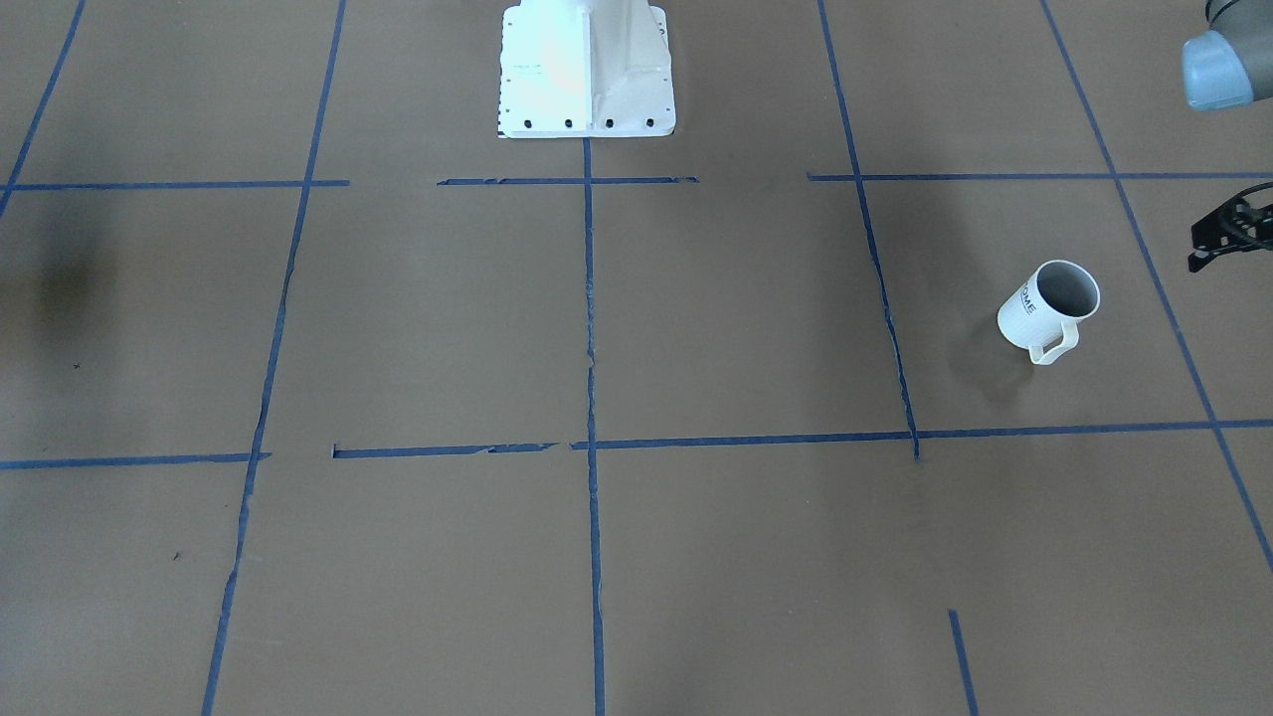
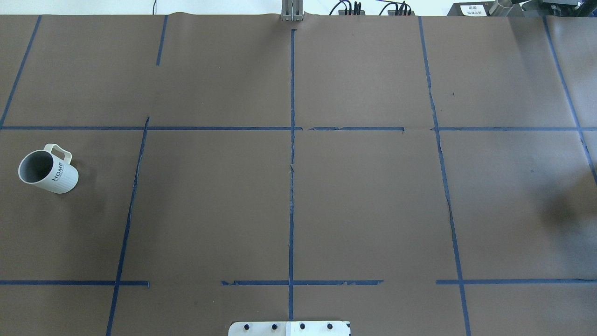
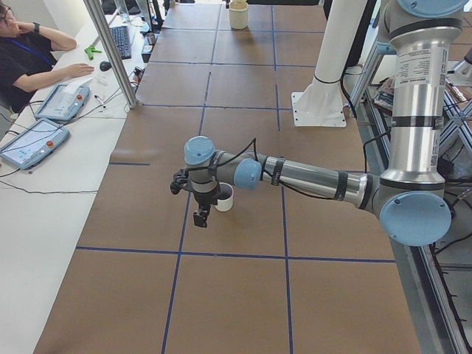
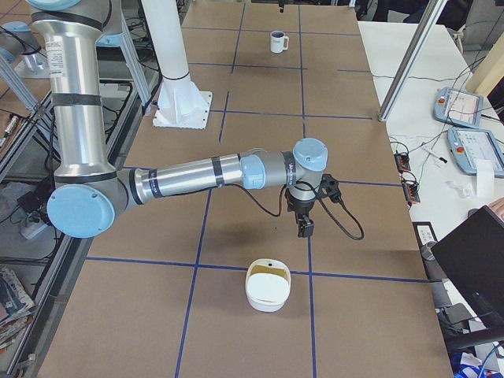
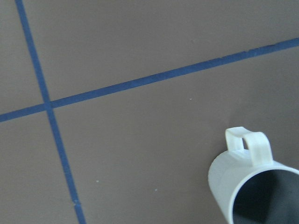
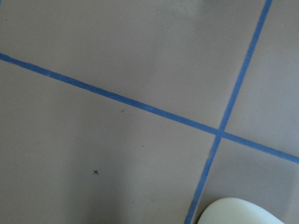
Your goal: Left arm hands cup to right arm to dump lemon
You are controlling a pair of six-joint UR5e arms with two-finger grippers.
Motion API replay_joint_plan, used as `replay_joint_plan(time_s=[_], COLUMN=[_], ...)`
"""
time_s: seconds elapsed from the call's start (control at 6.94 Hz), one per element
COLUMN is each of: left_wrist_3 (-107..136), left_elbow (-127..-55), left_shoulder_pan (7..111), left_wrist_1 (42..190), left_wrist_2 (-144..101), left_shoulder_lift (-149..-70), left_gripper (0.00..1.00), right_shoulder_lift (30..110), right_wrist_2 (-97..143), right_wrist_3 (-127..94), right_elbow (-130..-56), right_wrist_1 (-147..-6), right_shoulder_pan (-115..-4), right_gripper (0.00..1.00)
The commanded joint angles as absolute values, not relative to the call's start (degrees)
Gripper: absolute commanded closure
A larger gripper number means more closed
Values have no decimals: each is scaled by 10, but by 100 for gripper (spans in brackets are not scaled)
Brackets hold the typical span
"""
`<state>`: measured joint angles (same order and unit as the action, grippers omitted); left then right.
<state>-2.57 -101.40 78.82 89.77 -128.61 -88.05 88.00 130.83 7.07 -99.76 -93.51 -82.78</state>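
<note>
The white cup (image 1: pixel 1049 308) with "HOME" lettering stands upright on the brown table, far on my left side (image 2: pixel 46 170). Its grey inside shows no lemon; the lemon is hidden or out of view. My left gripper (image 3: pixel 200 214) hangs low just beside the cup (image 3: pixel 223 197), apart from it; only a black sliver of it (image 1: pixel 1233 231) reaches the front view, so I cannot tell its state. The left wrist view catches the cup's rim and handle (image 5: pixel 250 179) at lower right. My right gripper (image 4: pixel 305 224) hangs over the table's other end, state unclear.
A white bowl (image 4: pixel 268 285) sits on the table just in front of the right gripper, its rim (image 6: pixel 238 212) at the bottom of the right wrist view. The white robot base (image 1: pixel 587 70) stands mid-table. Blue tape lines grid the brown surface. A person sits at a side desk (image 3: pixel 29 55).
</note>
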Motion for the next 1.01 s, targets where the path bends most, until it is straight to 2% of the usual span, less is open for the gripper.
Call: replay_joint_plan(time_s=[0.0,0.43,0.86], left_wrist_3=[-150,-145,-153], left_elbow=[-1018,-1054,-1042], left_shoulder_pan=[895,913,912], left_wrist_1=[794,790,795], left_wrist_2=[-1288,-1340,-1343], left_shoulder_lift=[-879,-820,-783], left_gripper=[0,0,0], right_shoulder_lift=[904,904,905], right_wrist_2=[1321,1320,1321], right_wrist_3=[71,64,63], right_elbow=[-1007,-1009,-1009], right_wrist_1=[-943,-978,-976], right_shoulder_pan=[-866,-865,-865], right_gripper=[0,0,0])
